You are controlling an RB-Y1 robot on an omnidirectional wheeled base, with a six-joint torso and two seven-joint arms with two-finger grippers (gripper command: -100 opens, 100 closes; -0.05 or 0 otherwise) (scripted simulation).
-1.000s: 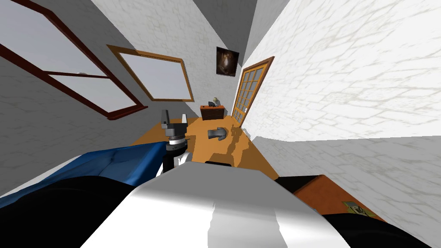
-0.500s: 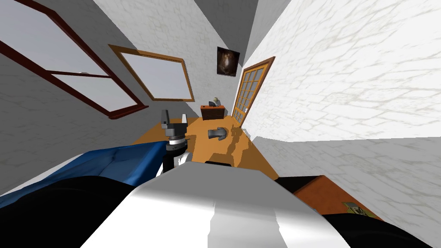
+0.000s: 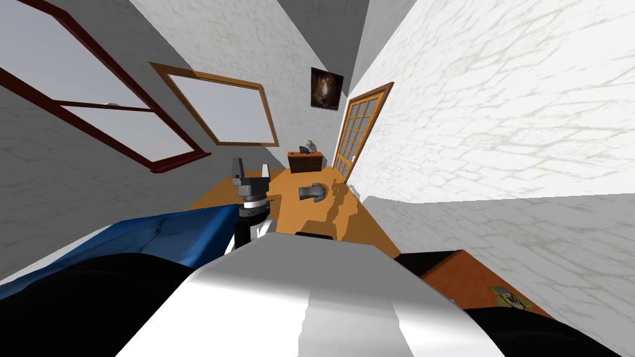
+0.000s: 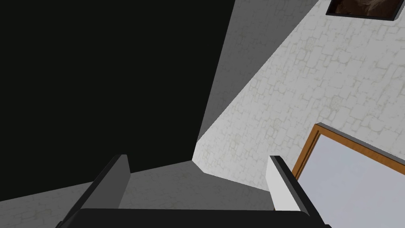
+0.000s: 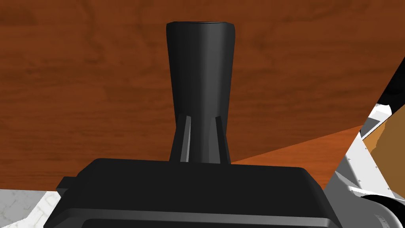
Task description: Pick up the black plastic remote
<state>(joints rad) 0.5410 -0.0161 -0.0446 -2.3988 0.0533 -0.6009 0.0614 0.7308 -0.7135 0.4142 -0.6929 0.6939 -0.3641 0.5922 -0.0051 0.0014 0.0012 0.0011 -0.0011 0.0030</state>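
Right tool [image 5: 200, 118] clamped narrow on the black remote [image 5: 199, 71], fingers pressing its sides. Brown wood surface [image 5: 79, 79] behind it. Left tool [image 4: 197, 166] wide, near the blue sofa [image 3: 167, 235].

White, stone-patterned walls [image 3: 496, 124] are seen on every side. In the left wall a window with a dark red frame [image 3: 93, 108] is set nearer and a window with a light wooden frame [image 3: 223, 111] farther. A dark picture [image 3: 327, 88] is hung on the far wall, with a low brown cabinet [image 3: 306, 162] below it and a glazed wooden door [image 3: 359, 133] just to its right. The floor [image 3: 291, 214] is orange-brown. A blue sofa [image 3: 167, 238] is placed near left, a brown wooden table [image 3: 459, 279] near right.
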